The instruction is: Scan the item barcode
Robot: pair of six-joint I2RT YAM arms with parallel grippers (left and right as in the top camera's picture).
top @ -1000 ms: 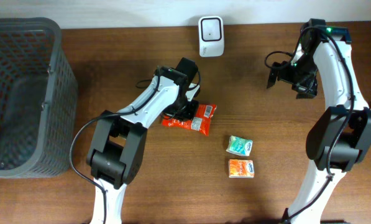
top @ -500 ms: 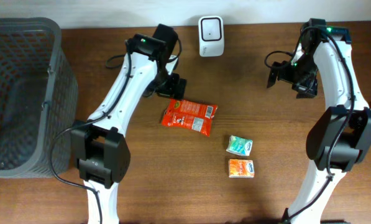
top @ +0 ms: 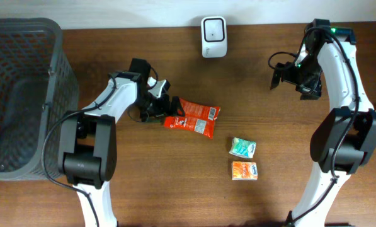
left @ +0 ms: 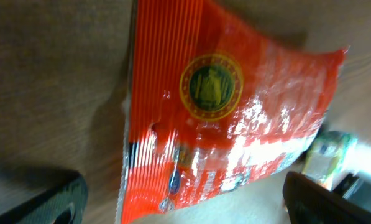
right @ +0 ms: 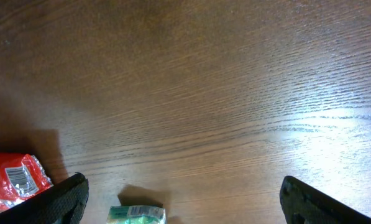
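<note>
Two tools stood spread apart and empty, left tool (left: pixel 185 199) at the 9 o'clock end of the red packet (top: pixel 197 118), packet lay flat mid bench (top: pixel 269 189), scanner (top: pixel 213 36) at 12 o'clock, right tool (right: pixel 185 202) hovered at 2 o'clock.

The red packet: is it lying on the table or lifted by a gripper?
Lying flat. The red packet rests on the table; the left gripper is open at one end, not clamping it.

Evenly bright scene; glare streaks the red packet (left: pixel 222 124) (blurred up close) and the table (right: pixel 334 118).
</note>
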